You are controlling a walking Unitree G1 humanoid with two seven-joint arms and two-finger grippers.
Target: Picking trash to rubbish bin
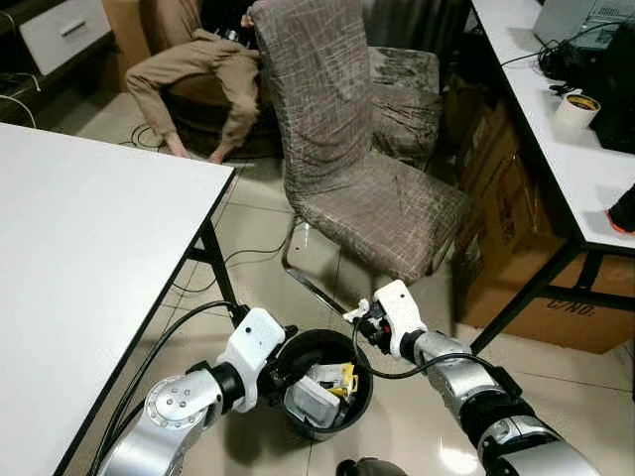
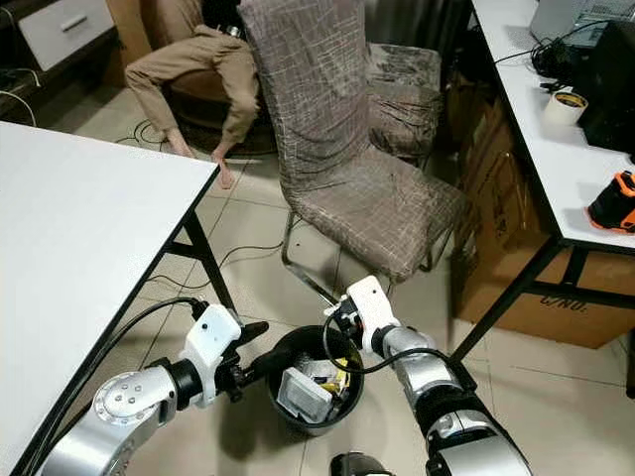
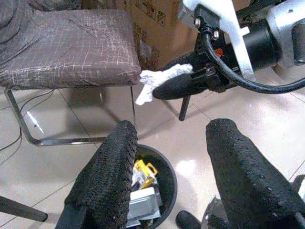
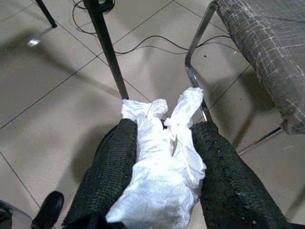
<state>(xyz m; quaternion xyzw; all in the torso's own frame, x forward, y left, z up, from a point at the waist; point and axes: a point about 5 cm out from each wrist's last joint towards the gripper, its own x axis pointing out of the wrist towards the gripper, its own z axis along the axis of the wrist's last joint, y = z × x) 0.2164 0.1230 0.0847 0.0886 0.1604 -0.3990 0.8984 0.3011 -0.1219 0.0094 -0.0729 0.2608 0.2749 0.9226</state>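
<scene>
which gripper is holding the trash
The right gripper: a crumpled white tissue is pinched between its fingers, beside the bin. The left gripper is open and holds nothing.

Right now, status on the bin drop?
Right gripper shut on white tissue, beside bin. Left gripper open beside bin. Chair close behind.

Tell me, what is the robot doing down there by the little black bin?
The robot is tidying up trash. Its right gripper is shut on a crumpled white tissue, held beside the black bin on the floor. The left gripper is open and empty, right beside the bin. The bin already has some rubbish inside. A brown chair stands just behind it.
</scene>
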